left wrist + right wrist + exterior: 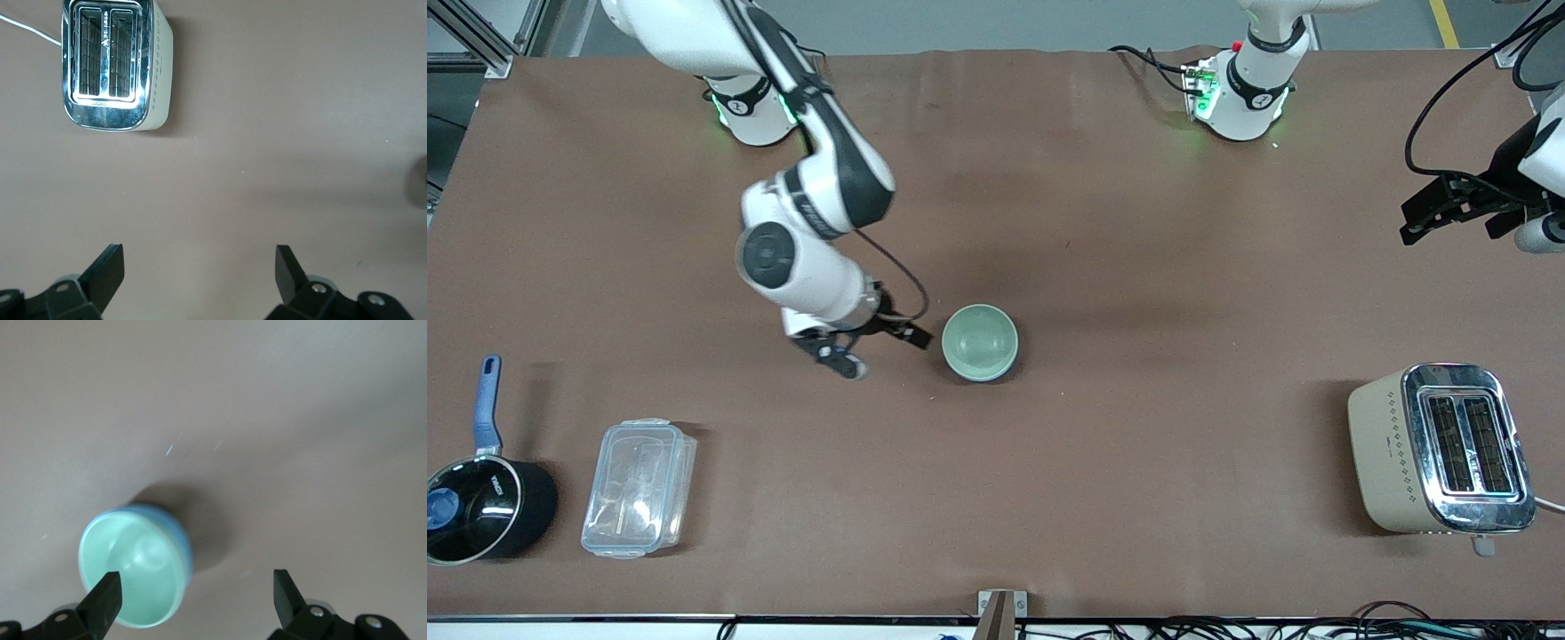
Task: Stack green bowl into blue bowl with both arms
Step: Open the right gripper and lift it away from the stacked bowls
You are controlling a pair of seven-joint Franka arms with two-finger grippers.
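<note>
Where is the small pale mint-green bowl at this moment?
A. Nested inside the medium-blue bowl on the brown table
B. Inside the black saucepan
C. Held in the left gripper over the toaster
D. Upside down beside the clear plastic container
A: the right wrist view shows the pale mint-green bowl sitting inside the medium-blue bowl, blue showing only around its outer wall, while the open right gripper hovers beside the stack.

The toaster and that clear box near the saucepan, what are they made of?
The toaster looks like cream plastic or painted metal with a polished chrome top that mirrors light. The clear box seems to be see-through plastic: the table shows through its walls.
</note>
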